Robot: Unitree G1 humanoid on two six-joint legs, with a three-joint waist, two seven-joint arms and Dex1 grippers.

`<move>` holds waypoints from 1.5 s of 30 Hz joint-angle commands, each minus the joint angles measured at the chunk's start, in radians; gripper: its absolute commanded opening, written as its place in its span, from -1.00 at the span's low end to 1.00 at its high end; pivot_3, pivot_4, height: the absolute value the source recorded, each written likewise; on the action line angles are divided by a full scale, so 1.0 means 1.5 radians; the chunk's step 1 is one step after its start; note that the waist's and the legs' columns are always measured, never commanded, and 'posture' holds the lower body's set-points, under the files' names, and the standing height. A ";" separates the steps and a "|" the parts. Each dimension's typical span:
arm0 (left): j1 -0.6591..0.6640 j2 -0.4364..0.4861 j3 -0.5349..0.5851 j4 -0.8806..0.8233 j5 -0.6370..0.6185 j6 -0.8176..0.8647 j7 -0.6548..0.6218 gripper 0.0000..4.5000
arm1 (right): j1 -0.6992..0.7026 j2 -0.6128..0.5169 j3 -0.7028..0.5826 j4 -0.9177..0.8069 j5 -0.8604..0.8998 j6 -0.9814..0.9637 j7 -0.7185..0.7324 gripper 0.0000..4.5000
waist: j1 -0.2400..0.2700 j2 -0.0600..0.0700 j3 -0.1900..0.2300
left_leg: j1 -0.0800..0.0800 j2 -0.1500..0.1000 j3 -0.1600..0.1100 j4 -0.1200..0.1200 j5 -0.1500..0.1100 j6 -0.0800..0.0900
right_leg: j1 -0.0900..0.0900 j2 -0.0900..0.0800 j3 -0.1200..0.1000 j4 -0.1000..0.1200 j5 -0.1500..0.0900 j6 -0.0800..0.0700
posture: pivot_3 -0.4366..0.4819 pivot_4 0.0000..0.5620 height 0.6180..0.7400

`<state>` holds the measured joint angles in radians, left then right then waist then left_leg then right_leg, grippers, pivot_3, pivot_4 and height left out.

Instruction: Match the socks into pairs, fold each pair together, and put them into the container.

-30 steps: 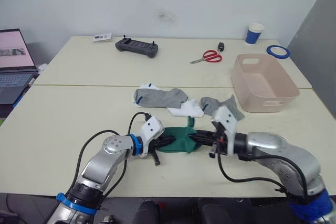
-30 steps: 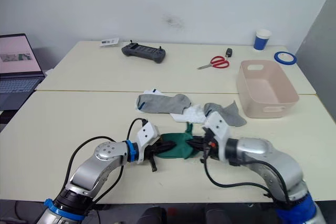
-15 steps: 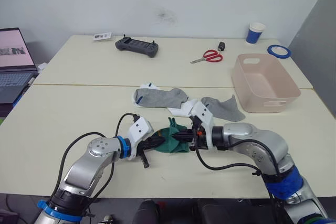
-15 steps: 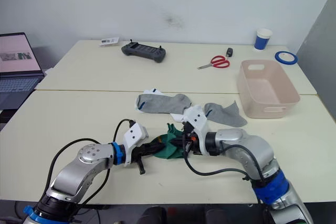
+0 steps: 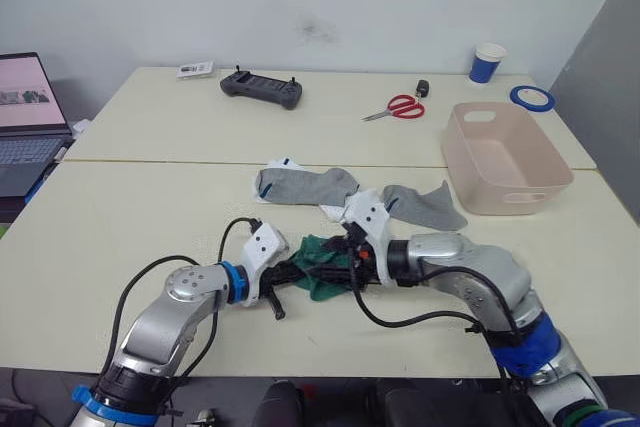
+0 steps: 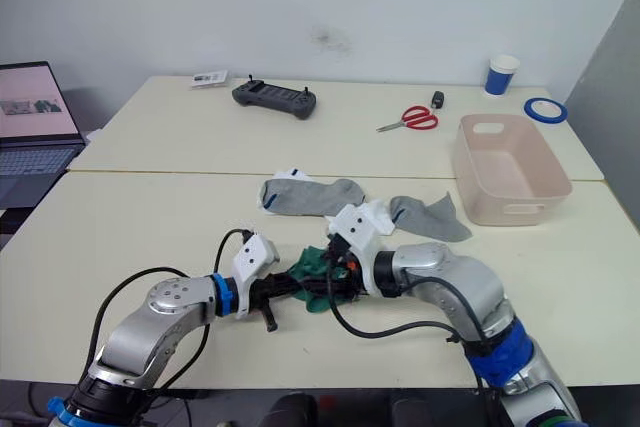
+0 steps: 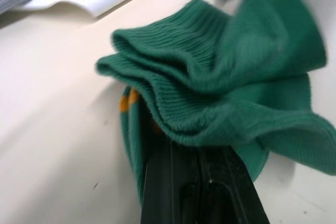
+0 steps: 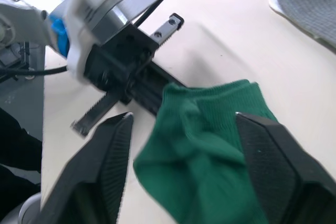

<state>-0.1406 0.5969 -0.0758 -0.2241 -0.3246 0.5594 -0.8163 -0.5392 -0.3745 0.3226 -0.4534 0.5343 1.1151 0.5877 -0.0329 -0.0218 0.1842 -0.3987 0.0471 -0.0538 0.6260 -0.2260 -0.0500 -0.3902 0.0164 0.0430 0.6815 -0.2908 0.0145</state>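
The dark green pair of socks (image 5: 322, 272) lies bunched and folded over on the near table, between my two grippers. My left gripper (image 5: 300, 269) is shut on one edge of the pair (image 7: 220, 93), and the fold lies over its black fingers (image 7: 178, 177). My right gripper (image 5: 338, 259) is just above the green fold (image 8: 210, 129) with its fingers (image 8: 113, 145) spread wide, so it is open. Two grey socks (image 5: 305, 185) (image 5: 425, 204) and a white sock (image 5: 352, 210) lie just beyond. The pink container (image 5: 520, 192) stands at the right.
On the far table are red scissors (image 5: 397, 107), a blue cup (image 5: 485, 62), a blue tape roll (image 5: 529, 97), a black controller (image 5: 261, 89) and a small card (image 5: 195, 70). A laptop (image 5: 22, 117) stands at the far left.
My right gripper carried its end of the green socks leftward over the left gripper, folding them, then opened and let go. The left gripper stays shut on the pair.
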 commanded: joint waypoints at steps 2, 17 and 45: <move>0.027 0.019 0.108 -0.056 -0.083 0.054 0.002 -1.00 | -0.010 -0.038 -0.053 -0.059 0.036 -0.002 0.029 0.40 | -0.001 0.000 0.000 | 0.000 0.000 0.000 0.000 0.000 0.000 | 0.000 0.000 0.000 0.000 0.000 0.000 | -0.05 -0.47 1.00; -0.102 0.046 0.027 -0.087 -0.099 0.051 -0.046 -1.00 | 0.022 -0.042 0.107 0.108 -0.193 -0.269 0.023 -0.98 | 0.001 0.000 0.000 | -0.001 -0.001 0.001 0.000 0.000 0.000 | 0.000 0.000 0.001 -0.001 0.000 0.000 | -0.05 -0.47 1.00; -0.132 0.066 -0.029 -0.065 -0.070 -0.021 -0.154 -1.00 | 0.075 -0.063 0.105 0.023 -0.237 -0.305 0.123 -0.98 | 0.000 -0.001 0.001 | -0.001 0.000 0.000 0.000 0.000 0.000 | 0.000 0.000 0.000 -0.001 0.000 0.000 | -0.05 -0.47 1.00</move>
<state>-0.3332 0.6820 -0.1172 -0.2699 -0.4009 0.5098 -1.0143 -0.4201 -0.4761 0.4912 -0.3879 0.1605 0.6543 0.7629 -0.0327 -0.0229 0.1853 -0.4000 0.0469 -0.0537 0.6261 -0.2260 -0.0502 -0.3906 0.0165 0.0428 0.6806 -0.2911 0.0148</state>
